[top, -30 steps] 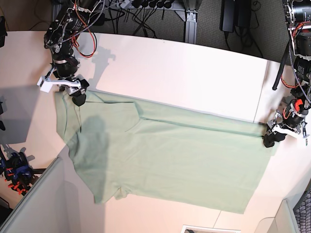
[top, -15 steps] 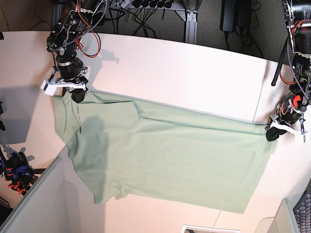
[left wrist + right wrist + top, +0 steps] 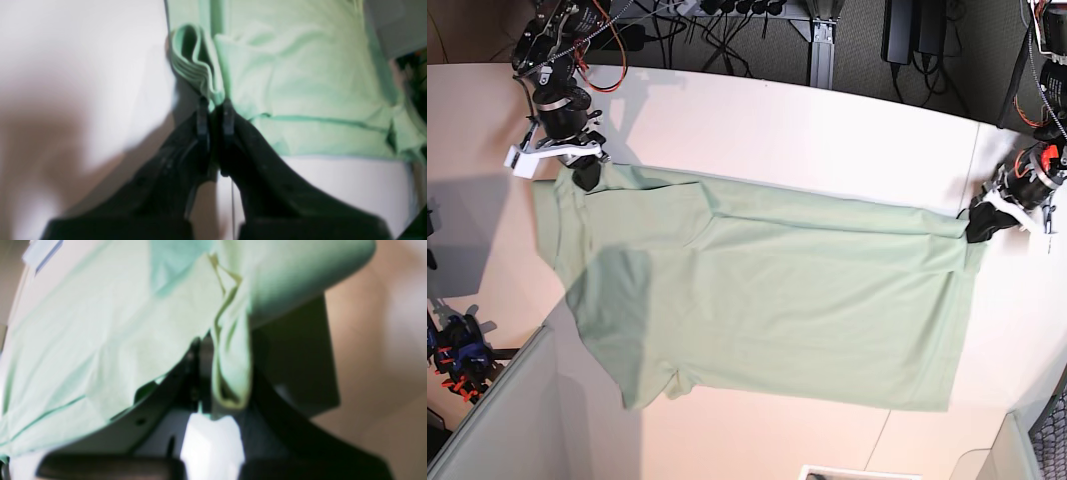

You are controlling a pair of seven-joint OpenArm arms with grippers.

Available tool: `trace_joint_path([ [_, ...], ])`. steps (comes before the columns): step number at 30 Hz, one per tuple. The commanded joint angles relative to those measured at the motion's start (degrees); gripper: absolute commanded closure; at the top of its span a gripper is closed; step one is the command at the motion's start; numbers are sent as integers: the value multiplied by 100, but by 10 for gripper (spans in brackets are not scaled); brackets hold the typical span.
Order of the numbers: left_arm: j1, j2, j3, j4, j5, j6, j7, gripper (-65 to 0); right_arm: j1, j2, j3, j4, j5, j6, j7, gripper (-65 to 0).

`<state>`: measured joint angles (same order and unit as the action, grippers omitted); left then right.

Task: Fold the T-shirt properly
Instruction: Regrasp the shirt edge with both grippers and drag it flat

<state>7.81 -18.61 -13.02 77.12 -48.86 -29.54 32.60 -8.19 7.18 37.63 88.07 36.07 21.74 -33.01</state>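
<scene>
The pale mint-green T-shirt (image 3: 767, 290) lies spread across the white table (image 3: 787, 140), long side running left to right. My right gripper (image 3: 585, 176) is shut on the shirt's far left corner, near the collar end. In the right wrist view the black jaws pinch a bunched fold of cloth (image 3: 230, 373). My left gripper (image 3: 978, 226) is shut on the far right corner at the hem. In the left wrist view its jaws are closed on layered cloth edges (image 3: 213, 96). The shirt's far edge is stretched straight between the two grippers.
Cables and black stands (image 3: 817, 40) crowd the back edge of the table. A grey panel (image 3: 497, 420) stands at the front left, with a clamp holding orange parts (image 3: 457, 360) beside it. A table seam (image 3: 962, 190) runs near my left gripper.
Both grippers have moved toward the back of the table, still holding the corners. The shirt's far edge was dragged back with them and now lies straighter and tauter.
</scene>
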Motion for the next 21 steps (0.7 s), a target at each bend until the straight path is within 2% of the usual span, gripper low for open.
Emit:
trace_joint_path([
  [1, 66, -116, -17, 240, -20, -28, -20, 0, -90, 146, 17, 175, 107, 63, 103, 0],
  [10, 981, -238, -267, 1202, -17, -31, -17, 0, -1040, 551, 28, 708, 146, 61, 103, 0],
  [17, 1720, -232, -267, 1810, -11, -116, -59, 0, -1467, 566, 31, 802, 208, 61, -2, 0],
  [21, 1878, -232, -278, 1888, 9, -118, -111, 0, -1648, 568, 70, 820, 208, 61, 0, 0],
])
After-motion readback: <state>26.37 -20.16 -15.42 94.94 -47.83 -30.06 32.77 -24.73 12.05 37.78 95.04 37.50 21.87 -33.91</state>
